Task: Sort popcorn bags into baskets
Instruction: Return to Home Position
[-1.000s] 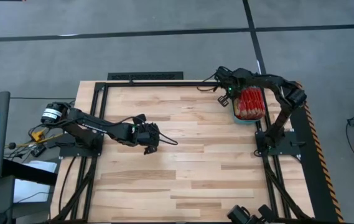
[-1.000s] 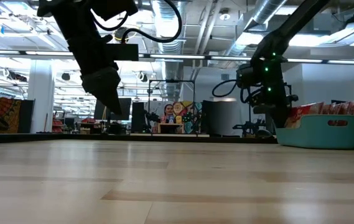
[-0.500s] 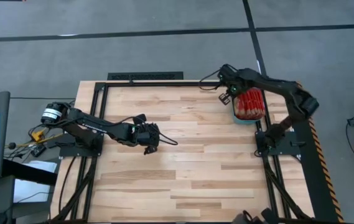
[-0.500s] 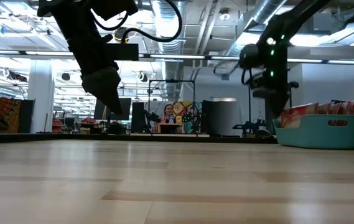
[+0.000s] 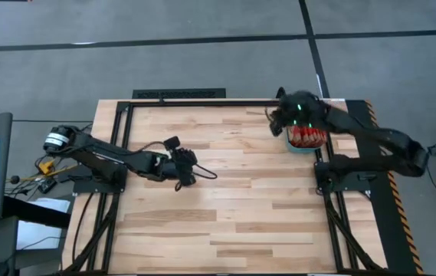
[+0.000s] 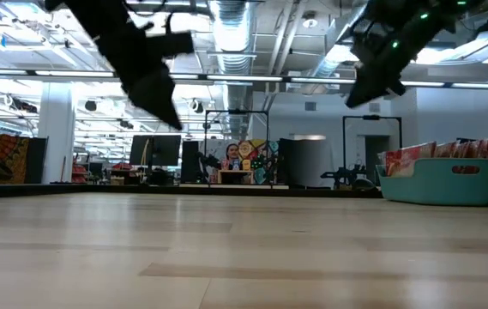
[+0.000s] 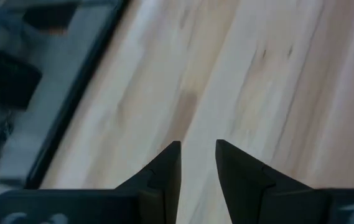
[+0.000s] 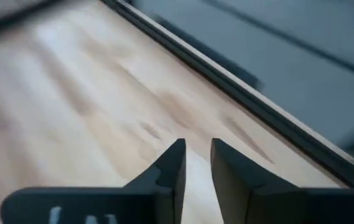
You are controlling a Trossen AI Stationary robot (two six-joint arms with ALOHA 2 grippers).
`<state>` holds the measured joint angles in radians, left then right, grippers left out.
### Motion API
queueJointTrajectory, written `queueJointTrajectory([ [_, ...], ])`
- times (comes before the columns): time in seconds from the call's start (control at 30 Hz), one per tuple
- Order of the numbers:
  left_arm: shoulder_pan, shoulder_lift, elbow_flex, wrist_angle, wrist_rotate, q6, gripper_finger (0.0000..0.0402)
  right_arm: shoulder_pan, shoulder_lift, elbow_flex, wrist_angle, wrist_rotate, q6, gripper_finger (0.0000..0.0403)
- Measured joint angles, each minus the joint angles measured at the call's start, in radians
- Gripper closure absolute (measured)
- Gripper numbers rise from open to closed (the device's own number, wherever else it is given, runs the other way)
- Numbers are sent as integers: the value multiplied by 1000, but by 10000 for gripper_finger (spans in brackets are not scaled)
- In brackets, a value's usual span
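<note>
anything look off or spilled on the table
Nothing stands out: the popcorn bags sit upright in the teal bin at the table's right edge, none loose on the wood; left gripper and right gripper are empty.

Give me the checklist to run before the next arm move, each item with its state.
1. Left end effector empty: ok, nothing between its fingers.
2. Right end effector empty: ok, nothing held.
3. Red flat popcorn packets inside the teal plastic bin: ok, standing above its rim.
4. No packet left on the pale wooden table: ok.
5. Right end effector above the bin's rim: ok, low view shows it well higher.
6. Packets steady in the bin: cannot tell.
</note>
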<state>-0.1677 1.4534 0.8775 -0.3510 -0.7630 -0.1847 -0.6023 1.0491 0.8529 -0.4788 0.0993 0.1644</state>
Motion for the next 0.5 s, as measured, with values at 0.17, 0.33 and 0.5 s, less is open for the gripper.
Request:
queueJointTrajectory([
  [0.17,33,-157,-135,317,128,156,308,261,-111,-175,372,15,22,331],
  [0.33,100,-343,-388,736,325,254,308,500,-121,-260,680,59,-51,376],
  [0.5,123,-521,-546,902,297,268,308,646,-113,-273,794,-3,-107,390],
])
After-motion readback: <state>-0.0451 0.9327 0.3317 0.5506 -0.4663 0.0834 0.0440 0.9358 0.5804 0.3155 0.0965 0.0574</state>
